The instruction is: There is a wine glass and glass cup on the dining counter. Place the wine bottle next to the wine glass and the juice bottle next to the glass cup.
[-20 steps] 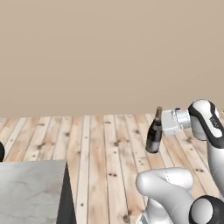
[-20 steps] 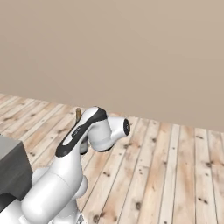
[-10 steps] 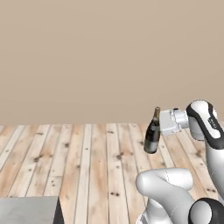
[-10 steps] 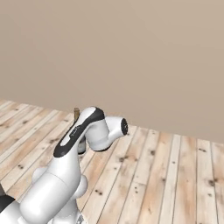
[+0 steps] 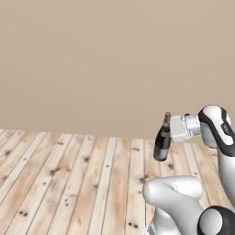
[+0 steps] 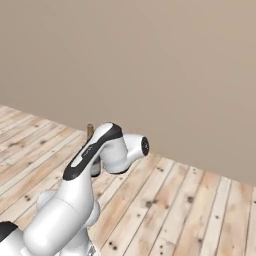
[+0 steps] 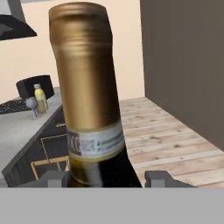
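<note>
My gripper is shut on the wine bottle, a dark bottle with a gold-foil top, and holds it upright in the air above the wooden floor. In the hand view the wine bottle stands very close, with the dark fingertips on either side of its shoulder. In the right base view my own arm hides the wine bottle's middle, while its top and base show. Far off in the hand view lies the dining counter, with the wine glass and the yellow juice bottle close together on it. The glass cup is out of view.
A plain beige wall rises behind the plank floor in both base views. In the hand view a dark wall stands at the right. A black raised piece sits behind the juice bottle.
Both base views have shifted with the base: the marble counter corner has slid out at the lower left of the left base view. The wine bottle stays in my grip.
</note>
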Motion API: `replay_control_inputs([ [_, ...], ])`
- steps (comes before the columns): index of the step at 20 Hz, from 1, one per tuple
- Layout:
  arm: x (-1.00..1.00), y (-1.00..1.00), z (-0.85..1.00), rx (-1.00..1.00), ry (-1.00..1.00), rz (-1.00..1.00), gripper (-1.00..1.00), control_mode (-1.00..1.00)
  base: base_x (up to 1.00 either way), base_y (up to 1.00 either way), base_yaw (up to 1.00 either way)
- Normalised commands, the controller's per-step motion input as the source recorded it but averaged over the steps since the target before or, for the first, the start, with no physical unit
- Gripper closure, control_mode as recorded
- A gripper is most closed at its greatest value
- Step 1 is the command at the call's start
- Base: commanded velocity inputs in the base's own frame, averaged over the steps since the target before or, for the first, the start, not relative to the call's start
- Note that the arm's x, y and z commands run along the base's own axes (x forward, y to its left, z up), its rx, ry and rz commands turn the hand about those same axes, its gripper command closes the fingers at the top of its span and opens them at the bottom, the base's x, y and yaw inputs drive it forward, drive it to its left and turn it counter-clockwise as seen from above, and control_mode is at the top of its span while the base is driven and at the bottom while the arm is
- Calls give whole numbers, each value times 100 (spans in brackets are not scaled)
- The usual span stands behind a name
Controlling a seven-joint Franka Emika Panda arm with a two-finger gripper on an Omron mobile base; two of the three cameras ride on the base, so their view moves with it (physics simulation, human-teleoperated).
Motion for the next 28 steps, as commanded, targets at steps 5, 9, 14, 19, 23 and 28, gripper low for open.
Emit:
replay_control_inputs([
  [5,0,0,0,0,0,0,100,100,65,-13,42],
  [9,0,0,0,0,0,0,100,100,65,-12,42],
  [14,0,0,0,0,0,0,100,100,64,-12,43],
  [19,0,0,0,0,0,0,100,100,60,-10,49],
  [23,0,0,0,0,0,0,100,100,40,0,74],
  [28,0,0,0,0,0,0,100,100,37,0,75],
])
